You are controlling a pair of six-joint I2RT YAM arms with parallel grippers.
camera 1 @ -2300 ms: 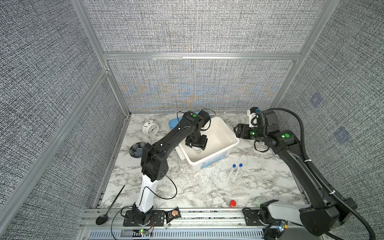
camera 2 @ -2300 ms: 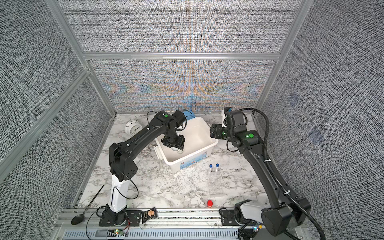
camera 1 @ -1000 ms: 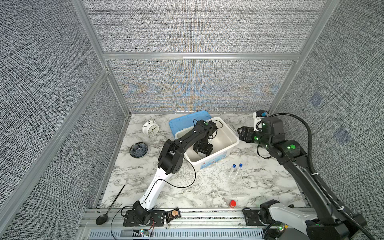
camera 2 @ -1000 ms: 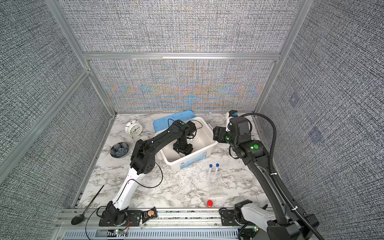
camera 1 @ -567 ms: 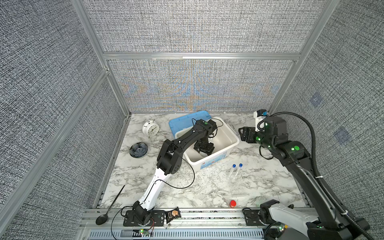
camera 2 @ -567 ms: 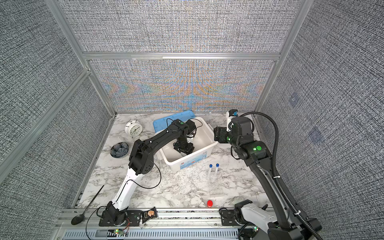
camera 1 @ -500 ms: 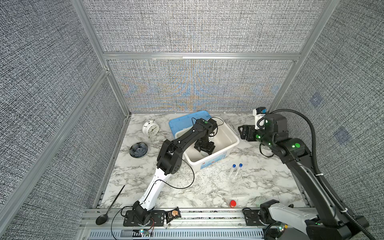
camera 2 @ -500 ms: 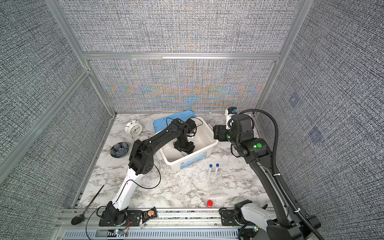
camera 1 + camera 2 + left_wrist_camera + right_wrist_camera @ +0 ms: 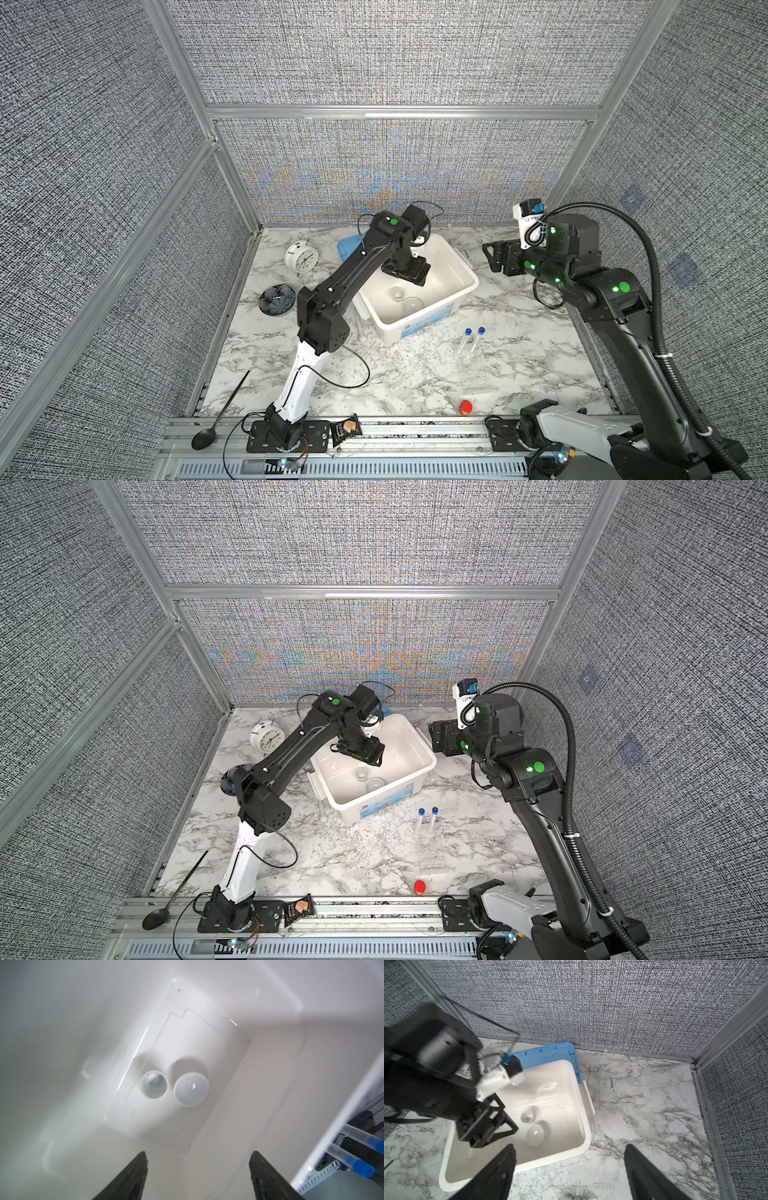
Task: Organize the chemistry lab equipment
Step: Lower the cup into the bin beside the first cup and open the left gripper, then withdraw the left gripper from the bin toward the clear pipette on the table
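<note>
**Dishes (image 9: 397, 294) in bin (image 9: 419, 329), tubes (image 9: 468, 343) outside**

Along the bottom edge in both top views, on the rail, lie a black spoon (image 9: 203, 438) at lower left and a snack packet (image 9: 345, 430) near the middle. A red cap (image 9: 466, 407) sits just above the rail, right of centre.

Higher up, the two clear tubes lie side by side on the marble, blue caps pointing up the frame, near the bin's lower right corner and not touching it. In a top view a slim white stick (image 9: 323, 810) lies just beside the bin's lower left wall.

At frame centre stands the white bin, uncovered. Both dishes rest on its floor, close together, the smaller to the upper left of the larger.

The left gripper (image 9: 198, 1157) hangs inside the bin above the dishes. The left wrist view shows its jaws apart with nothing between them.

The right gripper (image 9: 571, 1147) hovers at the right of the bin, above the table. Its jaws are also spread and empty.

To the left sits a dark flower-shaped bowl (image 9: 276, 300). Farther up are a white clock (image 9: 301, 257) and a blue lid (image 9: 351, 247), partly behind the left arm, against the bin's far side.
</note>
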